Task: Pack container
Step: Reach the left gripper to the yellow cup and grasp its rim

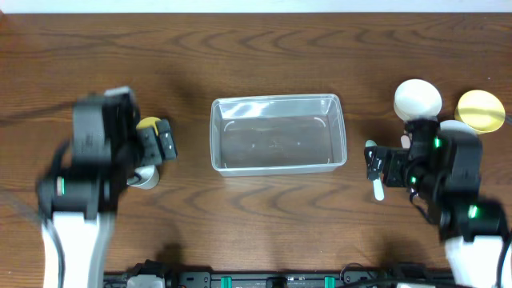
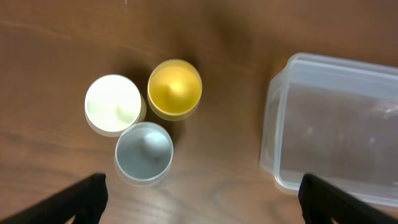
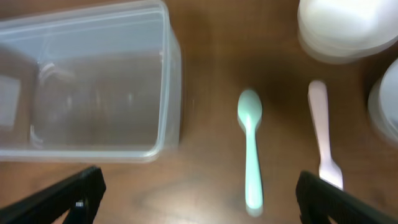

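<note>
The clear rectangular container (image 1: 277, 134) stands empty at the table's middle; it also shows in the left wrist view (image 2: 336, 127) and the right wrist view (image 3: 87, 81). My left gripper (image 2: 200, 198) is open and empty above the table, just near three small cups: white (image 2: 112, 104), yellow (image 2: 175, 88) and pale blue (image 2: 144, 151). My right gripper (image 3: 199, 198) is open and empty above the wood, with a mint green spoon (image 3: 250, 146) and a pale pink fork (image 3: 323, 134) lying to the container's right.
A white bowl (image 1: 417, 98) and a yellow bowl (image 1: 480, 110) sit at the right back; the white one also shows in the right wrist view (image 3: 345, 28). A pale bowl edge (image 3: 385, 112) shows at that view's right.
</note>
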